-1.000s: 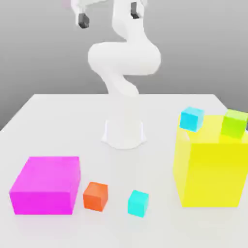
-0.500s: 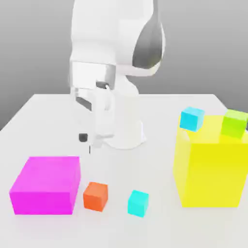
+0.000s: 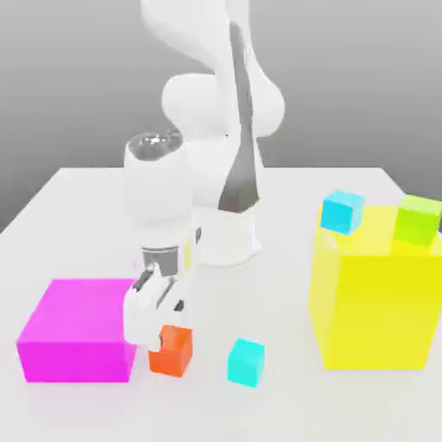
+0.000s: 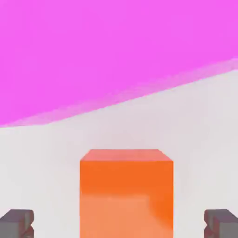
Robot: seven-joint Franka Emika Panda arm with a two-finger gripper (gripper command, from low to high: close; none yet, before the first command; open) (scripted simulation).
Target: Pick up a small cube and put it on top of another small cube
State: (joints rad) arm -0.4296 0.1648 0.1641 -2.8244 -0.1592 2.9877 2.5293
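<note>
Fingers [image 4: 119, 224] stand wide apart with nothing between their tips, one out to either side of the orange-red cube [image 4: 126, 200], whose sides look roughly square to them in the hand view. The move turns on that line-up: the cube seems to lie just beyond the fingertips, centred across the gap, so a short, straight descent should bring both fingers down beside it before they close. It is small, plain and evenly sided, with no long axis to favour, and rests on the bench [image 3: 285, 406] between the magenta block [image 3: 73, 350] and the turquoise cube [image 3: 246, 363], its intended base. The magenta block lies near, so a sideways drift on the way down could bring a finger against it
</note>
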